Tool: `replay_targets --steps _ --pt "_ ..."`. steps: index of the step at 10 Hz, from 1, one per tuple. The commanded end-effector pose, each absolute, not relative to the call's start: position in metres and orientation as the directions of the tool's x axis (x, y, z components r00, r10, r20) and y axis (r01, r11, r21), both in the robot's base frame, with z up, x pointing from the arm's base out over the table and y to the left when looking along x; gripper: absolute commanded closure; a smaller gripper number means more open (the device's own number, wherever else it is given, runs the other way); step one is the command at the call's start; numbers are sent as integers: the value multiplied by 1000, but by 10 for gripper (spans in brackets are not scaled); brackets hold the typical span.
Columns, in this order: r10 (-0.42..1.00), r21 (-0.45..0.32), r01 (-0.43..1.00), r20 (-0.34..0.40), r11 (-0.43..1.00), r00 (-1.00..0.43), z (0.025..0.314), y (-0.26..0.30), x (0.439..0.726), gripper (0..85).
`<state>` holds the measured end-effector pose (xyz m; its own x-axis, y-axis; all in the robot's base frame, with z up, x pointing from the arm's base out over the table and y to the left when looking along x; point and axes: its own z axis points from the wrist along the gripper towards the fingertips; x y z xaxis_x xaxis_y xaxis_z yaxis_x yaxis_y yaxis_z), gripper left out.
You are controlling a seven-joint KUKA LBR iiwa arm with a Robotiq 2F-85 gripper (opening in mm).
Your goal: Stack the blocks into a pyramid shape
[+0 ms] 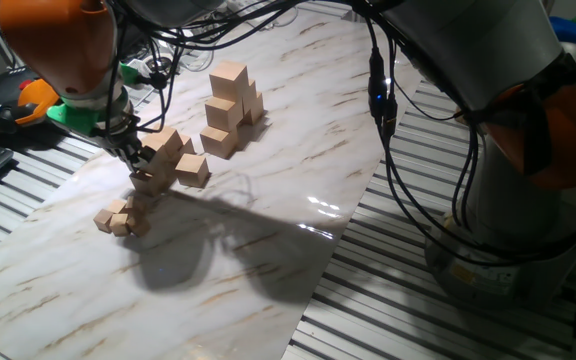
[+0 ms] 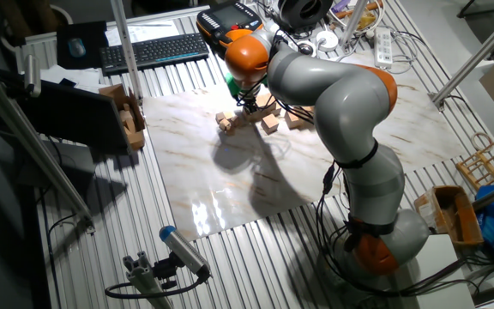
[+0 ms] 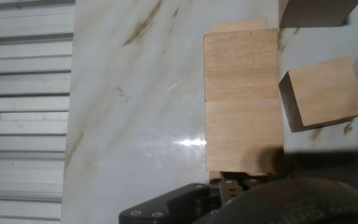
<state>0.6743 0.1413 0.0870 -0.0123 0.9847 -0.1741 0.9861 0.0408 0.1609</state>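
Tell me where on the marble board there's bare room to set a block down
Free: the wide stretch of marble board nearer the shiny glare, below the small cubes, and the strip right of the tall block stack. Crowded: around the pincer, where loose blocks sit close together, and between them and the stack.

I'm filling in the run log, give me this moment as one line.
gripper: low at loose blocks, state unclear | stack: partly built, apart from gripper | small cubes: beside gripper | pyramid: unfinished
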Motion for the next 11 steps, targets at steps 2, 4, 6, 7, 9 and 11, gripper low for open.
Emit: replay_targets --steps 2,4,6,7,9,11 --pt "985 159 986 -173 45 -17 87 141 674 850" --pt "985 157 987 -173 45 -17 87 140 674 850" --pt "985 152 987 -172 47 -20 87 140 674 850" --pt "985 152 987 -170 52 -26 87 140 674 850" --pt "985 148 987 -171 56 -31 87 139 674 850" --pt "986 145 988 -164 58 -34 87 138 673 850"
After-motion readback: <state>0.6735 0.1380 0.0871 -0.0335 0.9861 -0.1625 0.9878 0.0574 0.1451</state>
